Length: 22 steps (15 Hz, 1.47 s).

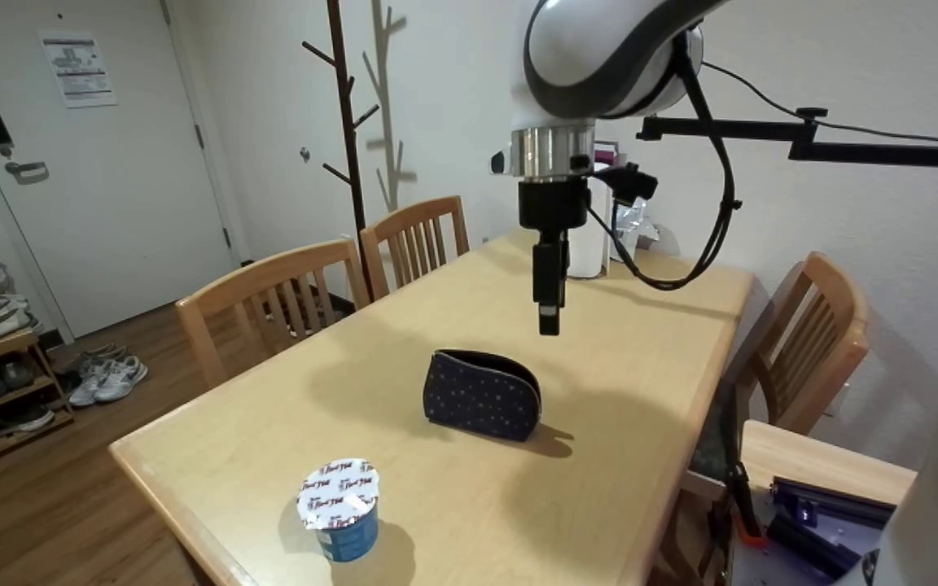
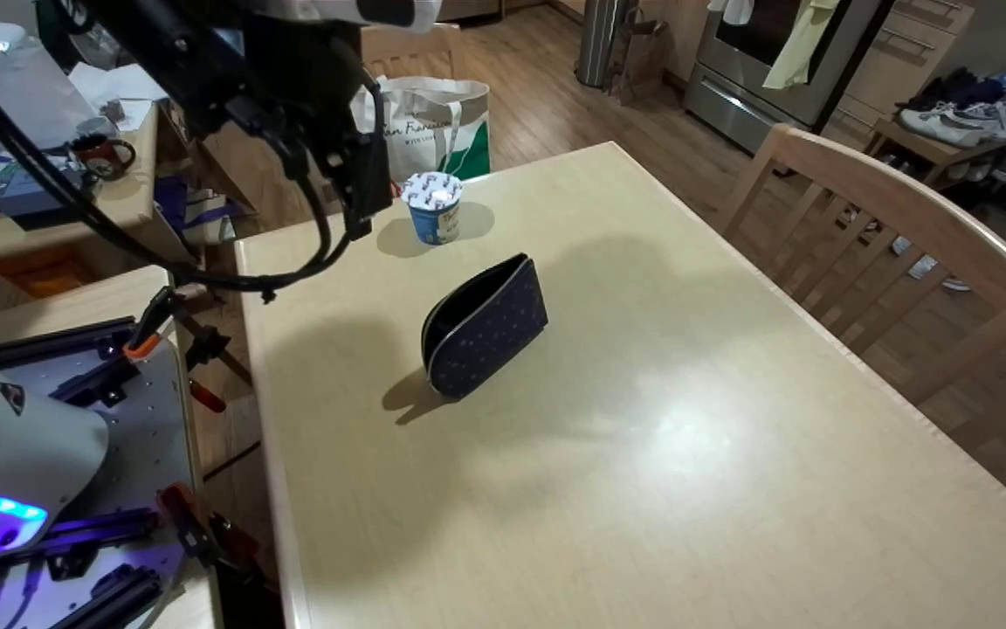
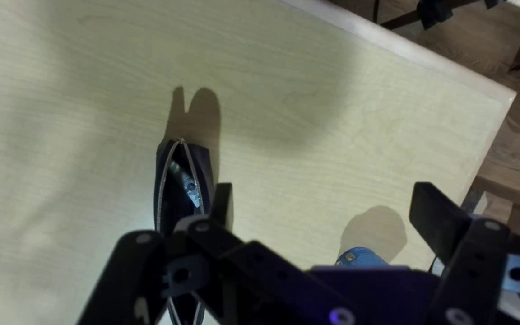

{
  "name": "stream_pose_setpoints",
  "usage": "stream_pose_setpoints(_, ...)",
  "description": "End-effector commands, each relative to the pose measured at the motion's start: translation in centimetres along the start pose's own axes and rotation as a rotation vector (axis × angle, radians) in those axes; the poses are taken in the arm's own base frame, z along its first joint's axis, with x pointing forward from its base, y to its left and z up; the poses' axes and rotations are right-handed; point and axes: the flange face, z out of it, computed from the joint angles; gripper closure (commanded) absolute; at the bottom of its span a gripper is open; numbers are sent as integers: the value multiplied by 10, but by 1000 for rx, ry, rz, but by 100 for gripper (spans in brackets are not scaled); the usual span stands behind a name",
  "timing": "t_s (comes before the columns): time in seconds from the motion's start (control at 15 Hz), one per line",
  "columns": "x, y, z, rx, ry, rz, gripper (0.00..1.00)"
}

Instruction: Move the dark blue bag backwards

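The dark blue bag (image 1: 481, 399) stands upright on the table, small and dotted, with its zipper open at the top. It also shows in an exterior view (image 2: 494, 332). In the wrist view the bag (image 3: 176, 198) is at left, partly hidden by a finger, and a pale printed item shows inside it. My gripper (image 3: 322, 196) is open with nothing between its fingers. It hangs above the table, pointing down and apart from the bag. It also shows in both exterior views (image 1: 549, 321) (image 2: 363, 225).
A blue cup with a white printed lid (image 1: 347, 521) stands on the wooden table (image 1: 273, 431) near a corner, apart from the bag. It also shows in an exterior view (image 2: 433, 210). Wooden chairs (image 1: 273, 285) stand along the table's sides. White items (image 1: 589, 248) stand at the table's far end.
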Motion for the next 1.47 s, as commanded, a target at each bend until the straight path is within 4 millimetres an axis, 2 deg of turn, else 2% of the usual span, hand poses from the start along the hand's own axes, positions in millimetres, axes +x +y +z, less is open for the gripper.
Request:
stream_pose_setpoints(0.0, 25, -5, 22, -78, -11, 60, 0)
stream_pose_setpoints(0.2, 45, -7, 41, -121, -67, 88, 0)
stream_pose_setpoints(0.4, 52, -1, 65, -201, -191, 80, 0)
stream_pose_setpoints(0.47, 52, 0, 70, -146, -176, 16, 0)
stream_pose_setpoints(0.53, 46, -7, 63, -162, -149, 57, 0)
stream_pose_setpoints(0.67, 49, -4, 74, -155, -174, 39, 0)
stream_pose_setpoints(0.93, 58, -5, 81, -196, -109, 52, 0)
stream_pose_setpoints(1.4, 68, -3, 98, -200, -92, 73, 0)
